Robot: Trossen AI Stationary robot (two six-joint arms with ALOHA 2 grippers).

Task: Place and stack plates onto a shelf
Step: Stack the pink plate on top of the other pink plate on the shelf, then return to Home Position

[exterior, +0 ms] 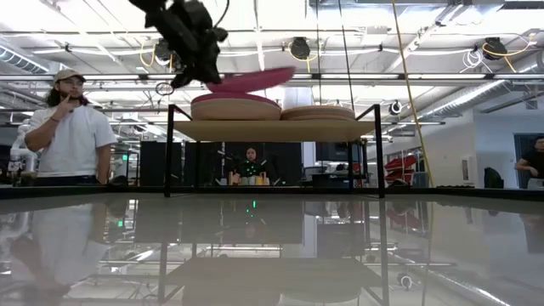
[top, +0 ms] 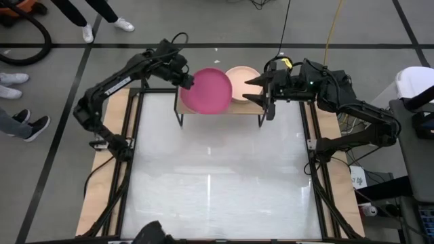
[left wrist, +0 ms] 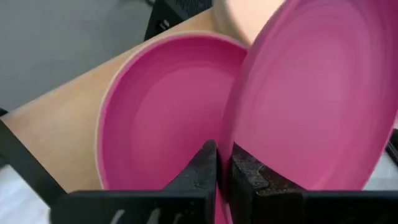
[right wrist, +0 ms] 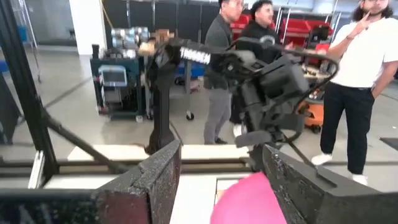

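Note:
A magenta plate (top: 207, 90) is held tilted above the shelf's left stack (exterior: 235, 106) by my left gripper (top: 184, 80), which is shut on its rim. In the left wrist view a second magenta plate (left wrist: 161, 106) lies flat beneath it, on top of that stack. The right stack (exterior: 317, 112) is topped by a peach plate (top: 241, 78). Both stacks rest on the light-wood shelf (exterior: 272, 129) on its black legs at the table's far edge. My right gripper (top: 258, 90) hovers open over the shelf's right end, beside the peach plate, touching nothing. My left gripper pinches the magenta plate's rim (left wrist: 229, 163) between its two fingers, on the plate's left edge. The fingers come from the table's left, slanting down. The plate is lifted clear above the left stack, tilted, its free edge (exterior: 285, 75) higher than the held one.
The white tabletop (top: 217, 183) stretches in front of the shelf. Black frame rails (top: 132, 135) run along both sides of the table. People stand beyond the far edge (exterior: 72, 127), away from the arms.

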